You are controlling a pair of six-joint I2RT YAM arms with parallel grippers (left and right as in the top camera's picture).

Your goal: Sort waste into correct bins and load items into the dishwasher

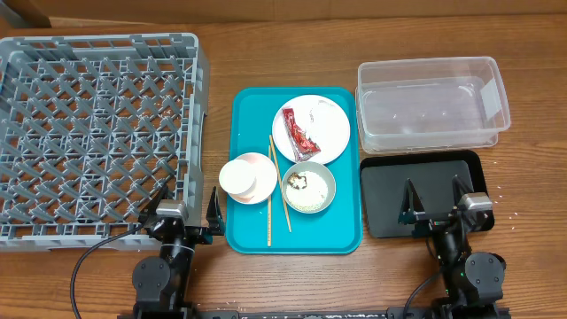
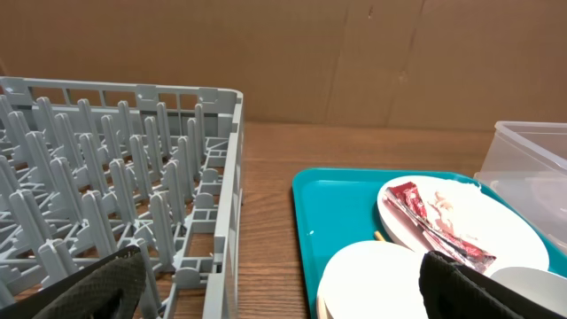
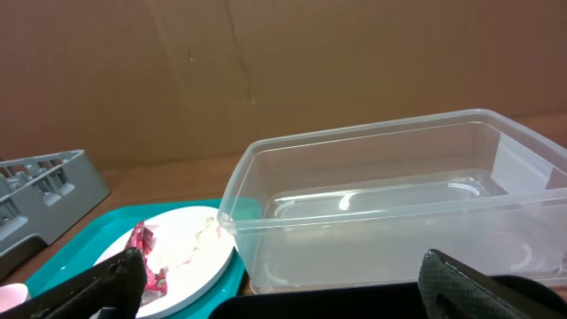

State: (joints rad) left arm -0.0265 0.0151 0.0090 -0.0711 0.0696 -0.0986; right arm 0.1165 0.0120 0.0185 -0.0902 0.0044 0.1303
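Our two claws gape, empty
Between dish rack (image 1: 199, 106) and teal tray (image 1: 332, 226) edge sits our left claw (image 1: 189, 215); right claw (image 1: 434, 206) above black tray (image 1: 385, 190)

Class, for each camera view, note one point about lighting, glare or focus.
Overhead: evenly lit, sharp, hardly any shadows. Left wrist: the left hand looms dark and soft-edged along the bottom. Right wrist: white glare spots on the floor of the clear tub.

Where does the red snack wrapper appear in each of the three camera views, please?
Overhead: red snack wrapper just above centre, on the left half of the white plate.
Left wrist: lower right, on that plate.
Right wrist: lower left, at the plate's left edge.
Shared landmark: the white plate under it.
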